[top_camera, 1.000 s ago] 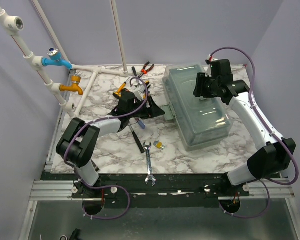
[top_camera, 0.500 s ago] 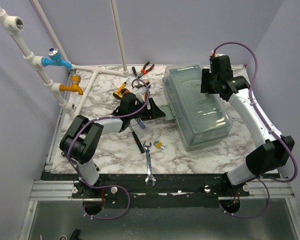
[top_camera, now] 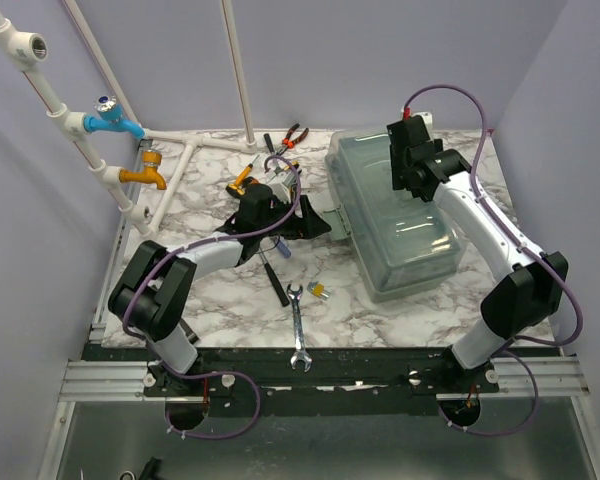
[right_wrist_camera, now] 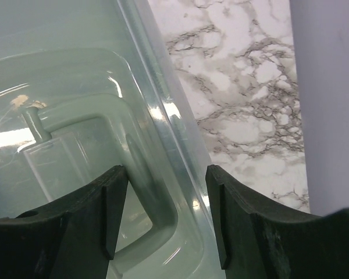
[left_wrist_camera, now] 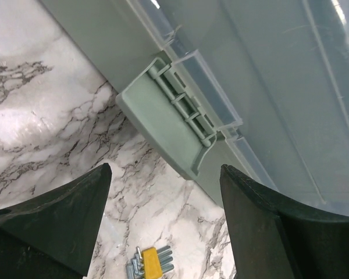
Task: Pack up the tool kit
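Where the toolbox [top_camera: 390, 232] latch [left_wrist_camera: 163, 125] juts out, left jaws gape nearby.

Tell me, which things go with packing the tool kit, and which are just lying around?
For the job:
toolbox
red-handled pliers
wrench
yellow hex key set

Just there:
blue tap
orange tap
white pipes

The toolbox [top_camera: 400, 230] lid is smooth, glossy translucent plastic catching glare; its latch [left_wrist_camera: 163, 131] is duller grey-green plastic. The table [left_wrist_camera: 41, 116] top has a polished marble-look sheen. The wrench [top_camera: 298, 330] is bright bare metal. The fingers [right_wrist_camera: 75, 232] of the right gripper [right_wrist_camera: 166, 168] look matt black.
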Controlling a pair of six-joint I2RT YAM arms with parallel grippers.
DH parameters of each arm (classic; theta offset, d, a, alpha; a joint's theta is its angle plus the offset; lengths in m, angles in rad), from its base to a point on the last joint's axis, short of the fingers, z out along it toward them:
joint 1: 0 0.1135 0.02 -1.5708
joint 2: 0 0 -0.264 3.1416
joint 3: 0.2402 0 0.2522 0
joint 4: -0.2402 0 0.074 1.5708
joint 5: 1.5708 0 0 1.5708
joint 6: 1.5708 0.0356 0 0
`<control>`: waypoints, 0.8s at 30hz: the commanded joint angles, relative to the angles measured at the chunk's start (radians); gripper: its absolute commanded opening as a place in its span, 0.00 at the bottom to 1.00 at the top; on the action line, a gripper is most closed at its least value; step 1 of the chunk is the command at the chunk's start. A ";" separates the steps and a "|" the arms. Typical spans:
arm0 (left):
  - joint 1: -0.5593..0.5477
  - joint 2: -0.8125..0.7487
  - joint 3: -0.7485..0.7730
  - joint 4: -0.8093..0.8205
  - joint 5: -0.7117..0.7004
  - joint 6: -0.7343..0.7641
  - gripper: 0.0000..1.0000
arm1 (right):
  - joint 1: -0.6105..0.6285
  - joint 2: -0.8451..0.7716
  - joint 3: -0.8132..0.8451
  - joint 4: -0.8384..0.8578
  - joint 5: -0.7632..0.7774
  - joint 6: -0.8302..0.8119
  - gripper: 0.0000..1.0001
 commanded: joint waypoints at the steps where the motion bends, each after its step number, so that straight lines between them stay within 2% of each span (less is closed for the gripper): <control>1: -0.004 -0.045 -0.010 -0.014 -0.048 0.047 0.77 | 0.022 0.039 -0.038 -0.098 0.222 0.022 0.64; 13: -0.005 -0.066 -0.021 -0.012 -0.052 0.053 0.77 | 0.180 0.056 -0.062 -0.020 0.550 -0.067 0.66; 18: -0.005 -0.075 -0.022 -0.017 -0.052 0.057 0.77 | 0.243 -0.005 -0.114 0.185 0.609 -0.244 0.66; 21: -0.005 -0.076 -0.022 -0.017 -0.051 0.057 0.77 | 0.277 -0.082 -0.206 0.459 0.602 -0.448 0.66; 24: -0.005 -0.077 -0.022 -0.018 -0.052 0.058 0.77 | 0.305 -0.105 -0.199 0.506 0.562 -0.506 0.68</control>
